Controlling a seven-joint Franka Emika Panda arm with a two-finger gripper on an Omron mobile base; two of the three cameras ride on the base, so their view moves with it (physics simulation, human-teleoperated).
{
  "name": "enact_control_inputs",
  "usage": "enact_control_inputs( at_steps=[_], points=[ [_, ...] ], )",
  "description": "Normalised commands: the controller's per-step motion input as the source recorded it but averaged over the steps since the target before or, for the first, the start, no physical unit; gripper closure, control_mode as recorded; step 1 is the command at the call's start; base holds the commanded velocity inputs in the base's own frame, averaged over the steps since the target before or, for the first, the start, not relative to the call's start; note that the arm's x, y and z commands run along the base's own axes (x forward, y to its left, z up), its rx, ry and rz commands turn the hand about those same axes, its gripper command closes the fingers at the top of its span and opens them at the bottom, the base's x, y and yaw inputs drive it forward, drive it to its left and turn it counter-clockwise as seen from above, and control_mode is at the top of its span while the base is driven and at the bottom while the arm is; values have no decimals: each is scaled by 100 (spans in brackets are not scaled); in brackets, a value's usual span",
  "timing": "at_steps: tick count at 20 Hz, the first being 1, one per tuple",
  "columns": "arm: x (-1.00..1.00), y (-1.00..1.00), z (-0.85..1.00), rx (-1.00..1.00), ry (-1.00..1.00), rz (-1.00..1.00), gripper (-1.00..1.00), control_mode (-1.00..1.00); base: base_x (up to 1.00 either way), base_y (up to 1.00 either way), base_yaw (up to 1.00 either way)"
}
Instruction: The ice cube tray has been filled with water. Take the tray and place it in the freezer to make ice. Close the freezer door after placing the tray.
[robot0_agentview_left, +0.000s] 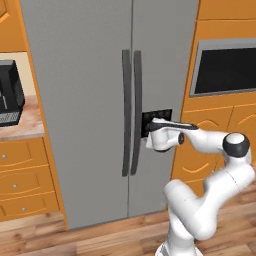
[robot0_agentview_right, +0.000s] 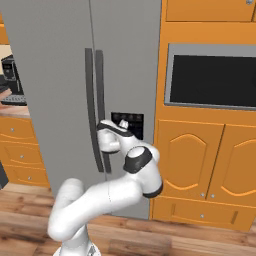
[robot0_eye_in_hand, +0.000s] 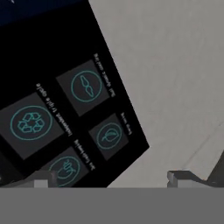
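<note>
The freezer is a tall grey two-door unit with both doors shut. Its two dark vertical handles stand side by side at the middle seam. My gripper is raised against the right door, just right of the handles, facing the black dispenser panel. In the hand view the panel with teal icons is very close, and the gripper is open, its tips wide apart with nothing between them. The ice cube tray is out of view.
A dark appliance sits on the counter left of the fridge, above orange drawers. A black-windowed oven and orange cabinets stand to the right. Wooden floor lies in front.
</note>
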Motion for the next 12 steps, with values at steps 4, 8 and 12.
enact_control_inputs(
  at_steps=[4,8,12],
  points=[
    [81,-19,0,0,10,-5,-100,-100,0,0,0],
    [84,-36,0,3,16,0,-100,-100,0,0,0],
    [58,-33,0,4,15,0,-100,-100,0,0,0]
  ],
)
